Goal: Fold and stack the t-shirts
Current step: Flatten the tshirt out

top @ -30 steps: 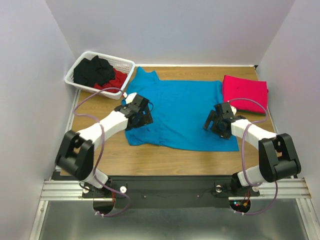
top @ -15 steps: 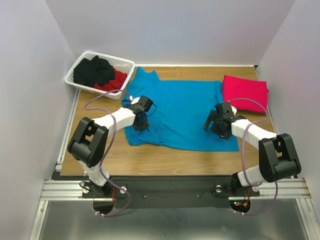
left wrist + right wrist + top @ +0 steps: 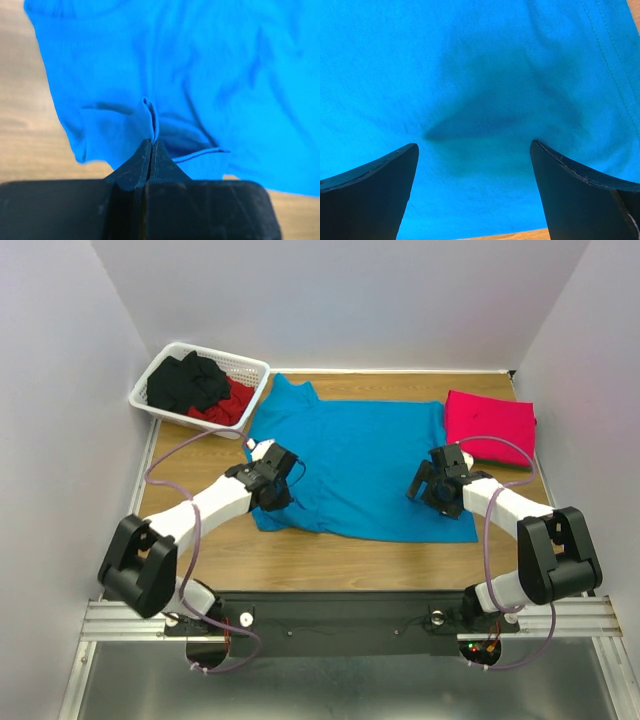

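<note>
The left gripper has its two black fingers pressed together, pinching a small raised ridge of blue cloth between the tips; the left wrist view shows the gripper with that ridge standing up just above it. It grips the turquoise t-shirt near the shirt's near-left corner, well in from the left edge of the desk.

The right gripper has its fingers spread wide apart, over the near-right part of the same shirt. In the right wrist view the gripper shows smooth blue cloth, with one soft crease, filling the gap between the fingers. Whether the tips touch the cloth cannot be told.

The turquoise t-shirt lies spread across the middle of the desk, one sleeve reaching toward the far-left corner. The pinkish-red t-shirt lies folded at the far-right corner, just beside the blue one.

A white lattice basket sits at the far-left corner, overhanging the edge, holding a black cloth and a red cloth.
</note>
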`<state>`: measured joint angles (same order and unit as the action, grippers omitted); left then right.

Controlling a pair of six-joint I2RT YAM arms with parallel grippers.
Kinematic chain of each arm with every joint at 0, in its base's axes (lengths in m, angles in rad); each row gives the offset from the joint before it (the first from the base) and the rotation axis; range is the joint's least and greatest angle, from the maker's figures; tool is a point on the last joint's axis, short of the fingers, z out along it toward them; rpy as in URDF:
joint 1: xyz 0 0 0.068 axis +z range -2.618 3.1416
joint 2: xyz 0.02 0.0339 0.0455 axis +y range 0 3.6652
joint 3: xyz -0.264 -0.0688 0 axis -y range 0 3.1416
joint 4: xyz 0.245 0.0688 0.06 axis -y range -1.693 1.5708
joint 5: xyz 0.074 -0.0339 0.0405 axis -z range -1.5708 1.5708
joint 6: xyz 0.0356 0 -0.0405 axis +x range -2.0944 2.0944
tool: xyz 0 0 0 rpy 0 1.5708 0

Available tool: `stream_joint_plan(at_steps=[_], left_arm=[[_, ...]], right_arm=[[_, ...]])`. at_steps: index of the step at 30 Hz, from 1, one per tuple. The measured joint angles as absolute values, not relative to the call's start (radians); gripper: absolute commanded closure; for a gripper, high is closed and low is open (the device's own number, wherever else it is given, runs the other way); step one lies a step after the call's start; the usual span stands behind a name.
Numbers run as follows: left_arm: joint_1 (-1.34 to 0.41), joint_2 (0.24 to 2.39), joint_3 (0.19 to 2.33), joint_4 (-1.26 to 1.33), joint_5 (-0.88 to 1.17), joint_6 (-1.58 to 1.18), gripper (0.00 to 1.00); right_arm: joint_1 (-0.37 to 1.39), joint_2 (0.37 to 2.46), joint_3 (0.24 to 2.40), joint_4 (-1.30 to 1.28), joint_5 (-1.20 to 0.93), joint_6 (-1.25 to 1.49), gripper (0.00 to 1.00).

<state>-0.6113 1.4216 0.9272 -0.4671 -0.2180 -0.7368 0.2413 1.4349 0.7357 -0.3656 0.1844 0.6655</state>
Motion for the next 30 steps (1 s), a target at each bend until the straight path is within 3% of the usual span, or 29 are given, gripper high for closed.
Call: stream_joint_plan(at_steps=[12, 13, 15, 16, 18, 19, 20, 22, 30], left_arm=[[-0.780, 1.078, 0.593, -0.597, -0.169, -1.036, 0.98], [-0.793, 1.058, 0.574, -0.601, -0.155, -1.060, 0.80], [-0.821, 1.033, 0.553, -0.604, -0.128, -1.102, 0.67], [-0.834, 1.027, 0.547, -0.608, -0.117, -1.118, 0.50], [-0.850, 1.024, 0.547, -0.622, -0.102, -1.144, 0.43], [-0.865, 1.024, 0.548, -0.635, -0.094, -1.161, 0.30], [-0.875, 1.023, 0.550, -0.648, -0.090, -1.174, 0.24], [-0.909, 1.021, 0.566, -0.702, -0.090, -1.206, 0.13], [-0.963, 0.961, 0.706, -0.811, -0.133, -1.249, 0.01]], right_arm=[[0.236, 1.419, 0.717, -0.347, 0.184, 0.667, 0.00], [0.236, 1.419, 0.717, -0.347, 0.184, 0.667, 0.00], [0.236, 1.419, 0.717, -0.347, 0.184, 0.667, 0.00], [0.236, 1.419, 0.717, -0.347, 0.184, 0.666, 0.00], [0.236, 1.419, 0.717, -0.347, 0.184, 0.666, 0.00], [0.236, 1.419, 0.717, -0.347, 0.184, 0.666, 0.00], [0.236, 1.419, 0.717, -0.347, 0.184, 0.666, 0.00], [0.236, 1.419, 0.716, -0.346, 0.184, 0.666, 0.00], [0.233, 1.404, 0.709, -0.348, 0.172, 0.653, 0.00]])
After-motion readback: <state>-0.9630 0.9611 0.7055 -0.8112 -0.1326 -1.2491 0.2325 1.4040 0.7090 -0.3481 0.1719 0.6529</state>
